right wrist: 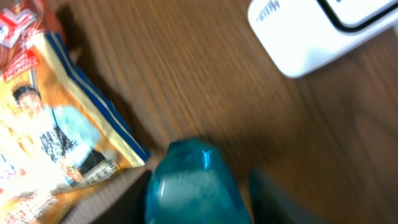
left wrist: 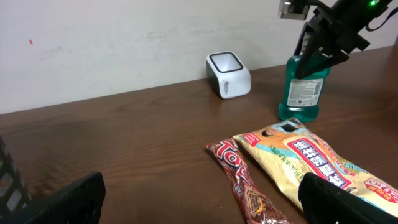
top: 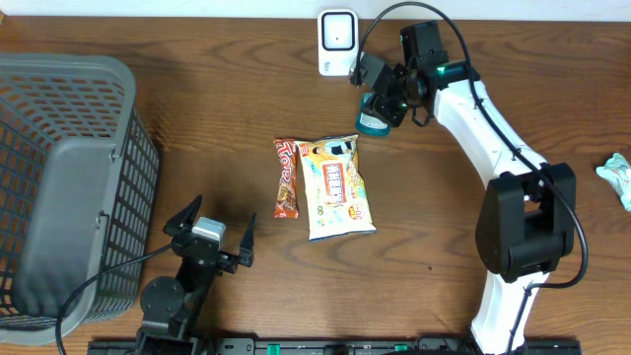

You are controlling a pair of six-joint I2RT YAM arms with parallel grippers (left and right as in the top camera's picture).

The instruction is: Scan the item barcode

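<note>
Teal mouthwash bottle (left wrist: 303,93) stands upright near the scanner (top: 337,41), right gripper (left wrist: 317,62) straddling its top at a narrow gap, probably to keep the label clear for scanning, firm clamp cannot tell; left gripper (top: 222,212) wide, empty, beside basket (top: 59,197)

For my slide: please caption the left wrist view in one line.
Right gripper grips a teal mouthwash bottle near the white scanner, behind a snack bag and candy bar.

Bottle (left wrist: 303,87) teal, white label. Scanner (left wrist: 229,76) white, black-rimmed window. Bar (top: 285,177) red-brown, white lettering. Bag (top: 336,187) cream-yellow, blue edge, red print. Basket (top: 138,187) grey mesh. Table (top: 197,99) dark brown wood grain.
</note>
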